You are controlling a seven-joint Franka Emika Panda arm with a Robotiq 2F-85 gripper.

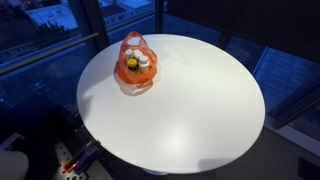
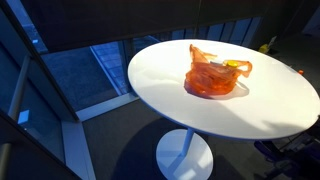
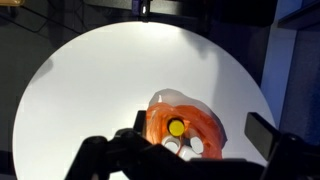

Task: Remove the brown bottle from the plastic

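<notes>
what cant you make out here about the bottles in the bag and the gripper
- Bottle bodies: in every view the orange bag covers most of them. Mostly caps show, such as the yellow cap, with a brown bottle under it.
- Bottle count: too small to tell in both exterior views.
- Gripper: dark and blurred in the wrist view, cut off by the bottom edge, and absent from both exterior views.

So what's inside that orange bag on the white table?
Inside the orange bag, a yellow cap and white caps show. The plastic covers most of what lies below them; a brown bottle is visible under the yellow cap.
</notes>
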